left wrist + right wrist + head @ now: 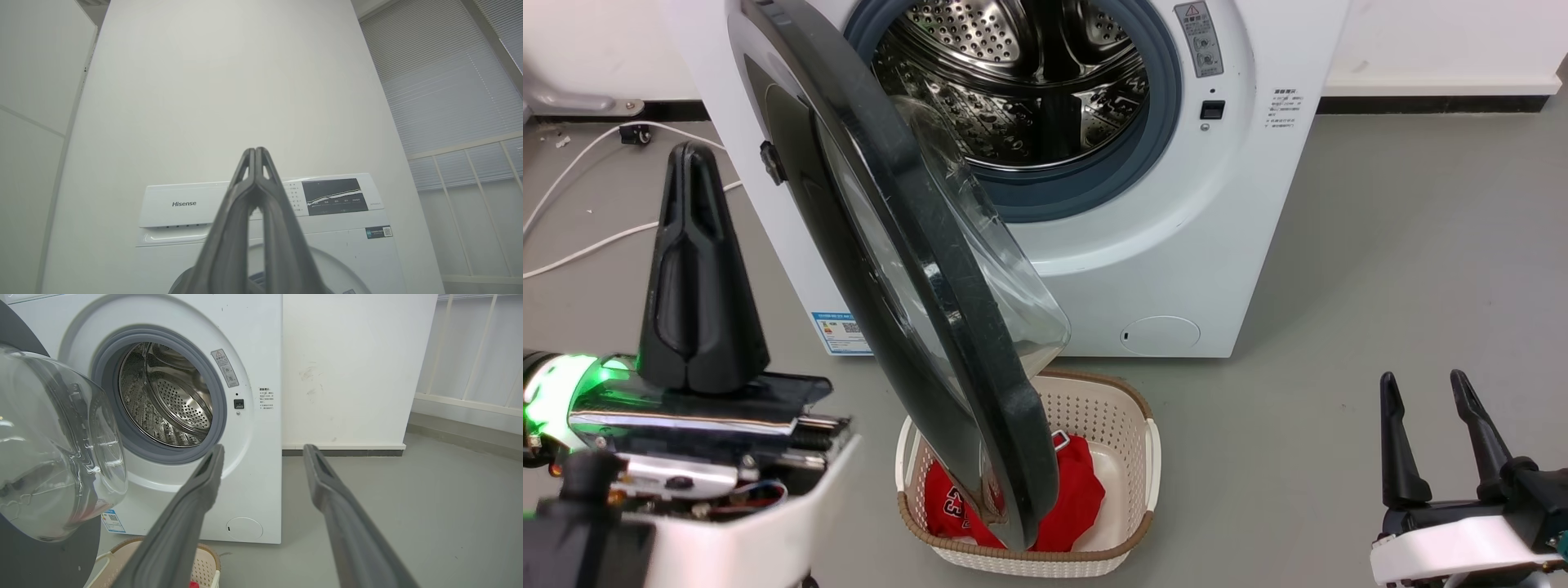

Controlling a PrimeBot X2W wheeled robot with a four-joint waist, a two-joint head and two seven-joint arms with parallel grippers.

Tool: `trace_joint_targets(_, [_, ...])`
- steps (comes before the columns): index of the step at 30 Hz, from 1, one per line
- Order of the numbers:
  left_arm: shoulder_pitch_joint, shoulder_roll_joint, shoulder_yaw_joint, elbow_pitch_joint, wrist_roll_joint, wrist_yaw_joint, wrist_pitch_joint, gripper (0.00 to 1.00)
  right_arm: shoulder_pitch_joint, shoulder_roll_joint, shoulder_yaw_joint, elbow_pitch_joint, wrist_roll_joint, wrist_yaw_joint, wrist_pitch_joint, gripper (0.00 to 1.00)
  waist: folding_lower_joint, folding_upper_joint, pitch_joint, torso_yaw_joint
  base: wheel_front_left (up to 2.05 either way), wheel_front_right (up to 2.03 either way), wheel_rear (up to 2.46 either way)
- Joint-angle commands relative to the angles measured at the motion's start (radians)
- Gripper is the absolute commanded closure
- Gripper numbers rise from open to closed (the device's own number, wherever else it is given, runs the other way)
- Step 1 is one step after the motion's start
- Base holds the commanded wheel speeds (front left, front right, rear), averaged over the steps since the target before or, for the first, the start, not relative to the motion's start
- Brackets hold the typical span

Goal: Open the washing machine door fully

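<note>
The washing machine door (915, 269), round and glossy black with a clear bulging glass bowl (53, 449), stands swung out from the white washing machine (1176, 245), edge-on to the head camera. The steel drum (1029, 73) shows behind it. My left gripper (690, 155) is shut with nothing in it, raised to the left of the door and apart from it. Its joined fingertips (255, 153) point up at the wall above the machine's control panel (333, 197). My right gripper (1421, 384) is open and empty at the lower right, well clear of the door; its fingers (204, 482) frame the machine's front.
A beige laundry basket (1127, 482) with a red garment (1078, 498) sits on the grey floor under the door's lower edge. White cables (580, 171) lie on the floor at the left. A white wall stands behind the machine, with open floor to the right.
</note>
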Motion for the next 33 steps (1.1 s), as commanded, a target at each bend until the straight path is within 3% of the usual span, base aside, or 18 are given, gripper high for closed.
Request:
trace_joint_targets(1, [-0.013, -0.001, -0.021, -0.032, 0.007, -0.008, -0.002, 1.00, -0.010, 0.002, 0.001, -0.001, 0.000, 0.000, -0.001, 0.00, 0.0000, 0.0000, 0.000, -0.002, 0.00, 0.00, 0.00])
trace_joint_targets(6, [0.007, 0.002, -0.149, -0.077, 0.019, -0.032, -0.001, 1.00, 0.000, 0.002, -0.003, 0.004, 0.005, 0.000, -0.001, 0.00, 0.0000, 0.0000, -0.002, -0.005, 0.00, 0.00, 0.00])
trace_joint_targets(15, [0.149, 0.064, -0.407, 0.114, -0.016, -0.050, -0.001, 1.00, 0.012, 0.002, -0.001, 0.012, 0.016, 0.000, -0.001, 0.00, 0.0000, 0.0000, -0.013, -0.008, 0.00, 0.00, 0.00])
trace_joint_targets(25, [0.290, 0.123, -0.507, 0.395, -0.061, -0.052, -0.002, 1.00, 0.023, 0.002, 0.003, 0.021, 0.034, 0.000, -0.001, 0.00, 0.0000, 0.0000, -0.018, -0.003, 0.00, 0.00, 0.00])
trace_joint_targets(33, [0.185, 0.072, -0.522, 0.529, -0.067, -0.052, -0.002, 1.00, 0.010, 0.002, 0.002, 0.027, 0.041, 0.000, -0.001, 0.00, 0.0000, 0.0000, -0.005, 0.003, 0.00, 0.00, 0.00])
